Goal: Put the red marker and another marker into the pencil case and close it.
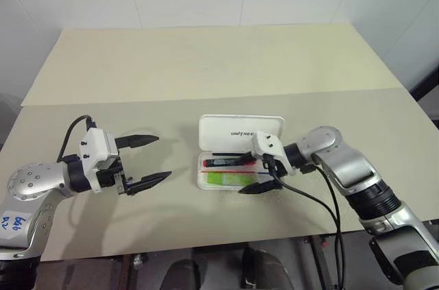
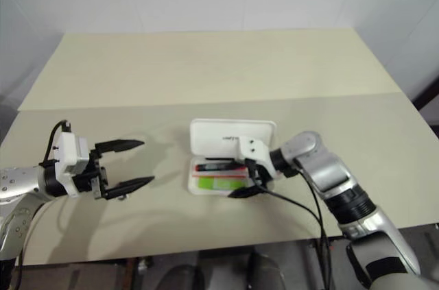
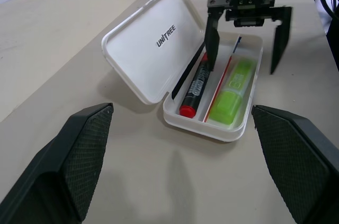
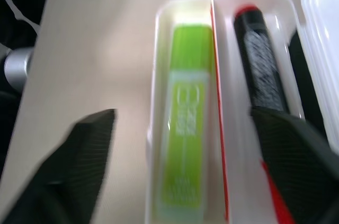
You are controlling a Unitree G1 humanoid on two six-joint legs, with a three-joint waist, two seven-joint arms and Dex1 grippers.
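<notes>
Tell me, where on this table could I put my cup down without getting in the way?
The far half of the table, beyond the open pencil case, is bare. So is the strip between the left hand and the case. It is crowded at the case tray, where the right hand hangs over both markers.

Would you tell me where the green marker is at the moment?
The green marker lies inside the open pencil case, in the compartment farther from the lid, beside the red marker, with the right pincer open above the case.
</notes>
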